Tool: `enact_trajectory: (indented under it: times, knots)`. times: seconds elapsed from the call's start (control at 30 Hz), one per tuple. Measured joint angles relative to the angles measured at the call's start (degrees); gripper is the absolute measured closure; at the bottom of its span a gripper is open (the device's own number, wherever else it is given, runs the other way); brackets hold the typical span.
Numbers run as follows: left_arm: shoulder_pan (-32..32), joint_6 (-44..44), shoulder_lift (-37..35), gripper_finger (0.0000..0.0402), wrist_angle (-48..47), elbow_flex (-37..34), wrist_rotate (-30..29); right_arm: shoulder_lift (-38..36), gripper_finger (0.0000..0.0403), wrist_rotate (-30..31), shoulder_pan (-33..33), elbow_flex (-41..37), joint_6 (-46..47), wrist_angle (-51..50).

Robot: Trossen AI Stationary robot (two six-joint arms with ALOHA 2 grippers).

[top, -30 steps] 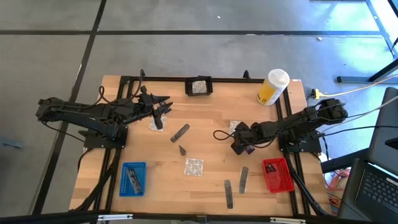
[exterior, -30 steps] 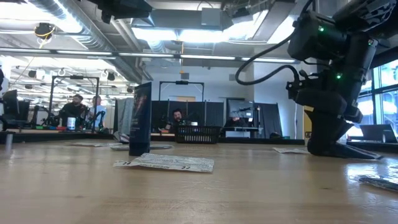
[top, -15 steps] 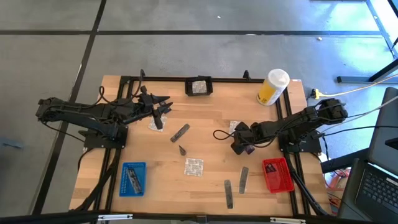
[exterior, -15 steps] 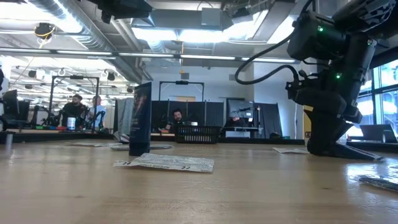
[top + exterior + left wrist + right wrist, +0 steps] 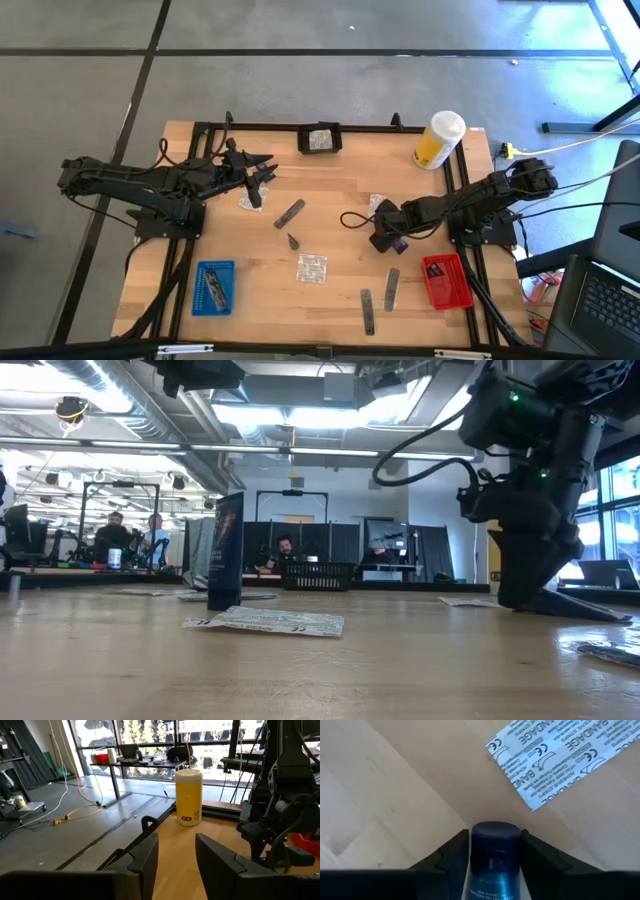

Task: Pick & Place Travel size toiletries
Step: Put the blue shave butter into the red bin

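While your right pincer (image 5: 492,865) sits low on the surface (image 5: 340,190) with a dark blue tube (image 5: 495,852) between its fingers, a slack grip could drop it onto the bandage sachet (image 5: 560,757); left pincer (image 5: 175,865) idles part-open, empty.

right gripper (image 5: 388,240) with its dark tube (image 5: 495,851) has shifted a bit toward table centre vs a second ago; the cable loop (image 5: 352,217) behind it moved the same way. Low view: right wrist now sits slightly higher and more tilted, and its cable arcs higher and wider. Fingers (image 5: 451,854) bracket the tube; can't tell if they still clamp it.
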Motion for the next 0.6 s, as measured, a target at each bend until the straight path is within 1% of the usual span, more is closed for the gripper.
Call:
enact_trajectory:
  times: [0.13, 0.23, 0.37, 0.43, 0.5, 0.6]
  knots:
    - [0.0, 0.0, 0.0, 0.0279, 0.0, 0.0, 0.0, 0.0, 0.0278, 0.0, 0.0, 0.0, 0.0, -0.2]
    - [0.0, 0.0, 0.0, 0.0279, 0.0, 0.0, 0.0, -0.1, 0.0277, 0.2, 0.0, 0.0, 0.0, -0.2]
    - [0.0, 0.0, 0.0, 0.0277, 0.0, 0.0, 0.0, -0.1, 0.0243, 0.3, 0.0, 0.0, 0.0, -0.3]
    - [0.0, 0.0, 0.0, 0.0277, 0.0, 0.0, 0.0, -0.2, 0.0235, 0.2, 0.0, 0.1, 0.0, -0.4]
    - [0.0, 0.0, 0.0, 0.0278, 0.0, 0.0, 0.0, -0.2, 0.0241, 0.2, 0.0, 0.1, 0.1, -0.4]
    - [0.0, 0.0, 0.0, 0.0279, 0.0, 0.0, 0.0, -0.2, 0.0264, 0.3, 0.0, 0.1, 0.1, -0.4]
